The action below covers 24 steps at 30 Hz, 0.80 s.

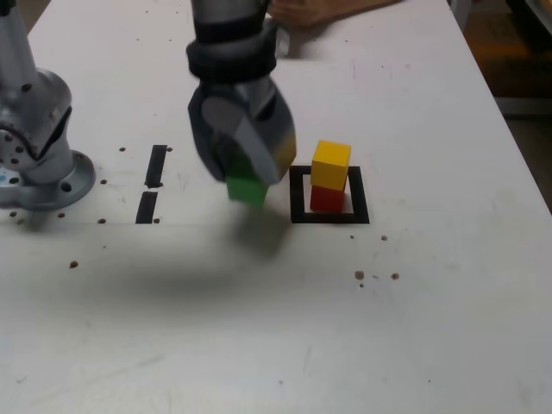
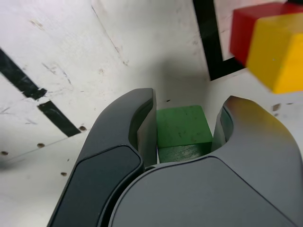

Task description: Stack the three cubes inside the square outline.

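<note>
The green cube [image 1: 247,190] sits between the jaws of the end effector [image 2: 184,137], pressed on two opposite sides, just beside the square outline [image 1: 298,197] on the exterior view's left. The outline is a black tape frame with a white centre on the table [image 1: 431,328]. Inside it stands the red cube [image 1: 327,199], and the yellow cube [image 1: 331,164] rests squarely on top of it, both upright
</note>
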Each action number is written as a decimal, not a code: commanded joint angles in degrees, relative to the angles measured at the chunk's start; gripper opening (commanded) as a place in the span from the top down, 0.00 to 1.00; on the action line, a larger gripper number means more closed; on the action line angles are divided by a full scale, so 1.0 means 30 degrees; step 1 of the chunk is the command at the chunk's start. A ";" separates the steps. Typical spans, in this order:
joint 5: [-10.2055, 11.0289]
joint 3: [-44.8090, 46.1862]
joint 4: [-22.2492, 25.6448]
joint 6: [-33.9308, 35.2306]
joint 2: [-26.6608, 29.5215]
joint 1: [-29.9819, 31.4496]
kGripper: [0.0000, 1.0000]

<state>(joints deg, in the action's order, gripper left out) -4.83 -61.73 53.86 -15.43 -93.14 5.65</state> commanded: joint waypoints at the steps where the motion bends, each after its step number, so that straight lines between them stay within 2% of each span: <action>1: 0.0334 -0.1394 0.1034 0.0150 0.0062 0.0022 0.85; 6: 0.1144 -0.5079 0.3577 0.0247 -0.0445 0.0022 0.85; 10: 0.1557 -0.7638 0.4850 0.0174 -0.1161 -0.0005 0.85; 16: 0.1610 -0.9633 0.5136 -0.0087 -0.2468 -0.0125 0.85; 24: 0.1619 -0.9761 0.4953 -0.0160 -0.3303 -0.0493 0.84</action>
<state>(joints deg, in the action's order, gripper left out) 0.01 -91.16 68.89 -15.88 -102.77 4.53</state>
